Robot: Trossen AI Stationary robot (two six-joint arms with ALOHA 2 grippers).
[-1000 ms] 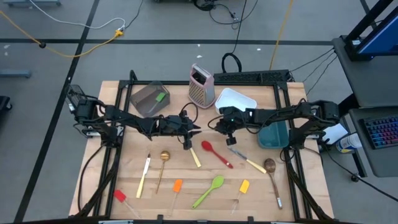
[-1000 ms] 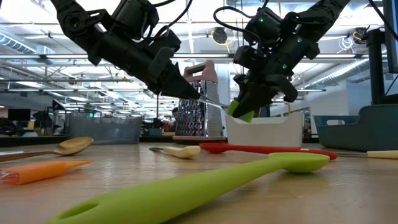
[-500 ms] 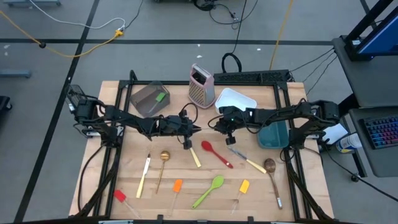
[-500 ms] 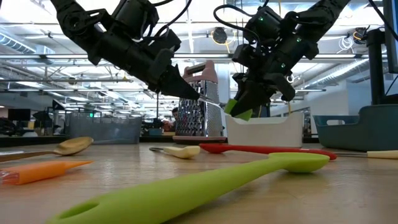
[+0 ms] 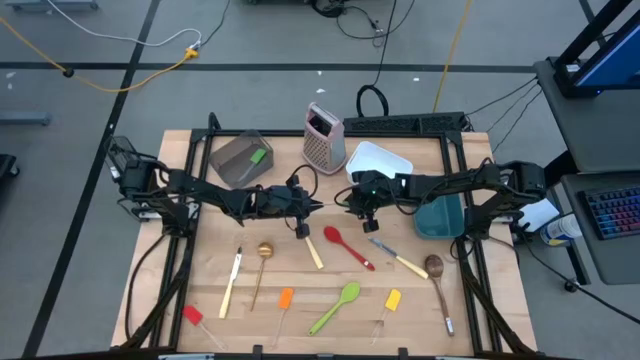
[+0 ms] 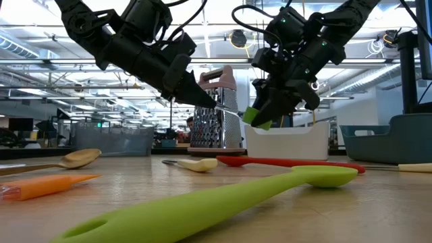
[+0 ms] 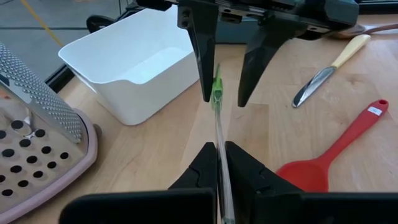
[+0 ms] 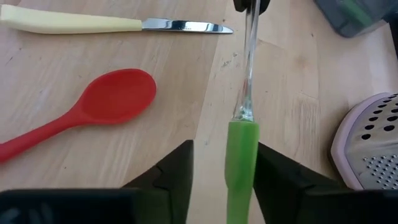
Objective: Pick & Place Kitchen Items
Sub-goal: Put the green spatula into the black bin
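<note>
From my station, going left to right across the high view, I see a red mini spatula point(image 5: 192, 315) at the near left corner of the table point(image 5: 200, 285). Next come a cream-handled knife point(image 5: 231, 283), a gold spoon point(image 5: 262, 268) and an orange mini spatula point(image 5: 285, 300). Farther back on the left stands a grey container point(image 5: 239, 159).

Near the middle, the left gripper point(image 5: 316, 207) is raised above the wood, its fingers point(image 7: 239, 171) pressed together on the clear handle of a green mini spatula point(image 7: 217, 118). That spatula hangs in the air between the two arms, tilted, its green blade lower and pointing toward the right arm.

Below it lie a second cream-handled knife point(image 5: 311, 247), a red silicone spoon point(image 5: 346, 246) and a green silicone spoon point(image 5: 336, 305). A metal box grater point(image 5: 323, 135) with pink trim stands at the back.

The right gripper point(image 5: 356, 203) faces the left one. Its fingers point(image 8: 169, 177) are spread on either side of the green blade, with a visible gap on one side only. Behind it sits a white container point(image 5: 379, 162).

Farther right are a third knife point(image 5: 398, 258), a yellow mini spatula point(image 5: 392, 300), a wooden spoon point(image 5: 438, 285) and a teal container point(image 5: 440, 216).
</note>
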